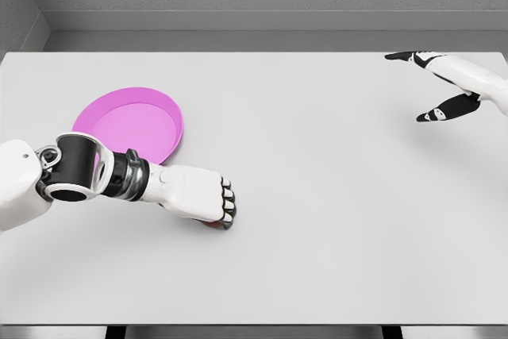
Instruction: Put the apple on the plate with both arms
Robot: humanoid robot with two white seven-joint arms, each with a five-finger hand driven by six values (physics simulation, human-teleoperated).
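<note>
L hand [198,196] lay knuckles-up, fingers curled over mostly hidden apple [213,225], orientation unreadable, near pink plate [171,113]; R hand [456,81] spread open.

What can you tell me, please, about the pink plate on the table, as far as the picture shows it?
The plate is a round, bright pink dish with a flat floor and a low raised rim, smooth and matte like plastic. It sits level on the white table, toward its left side, and is empty. The left arm's wrist crosses in front of its near edge, hiding part of the rim; whether they touch cannot be told. The left hand lies just to its right, nearer the camera.
</note>
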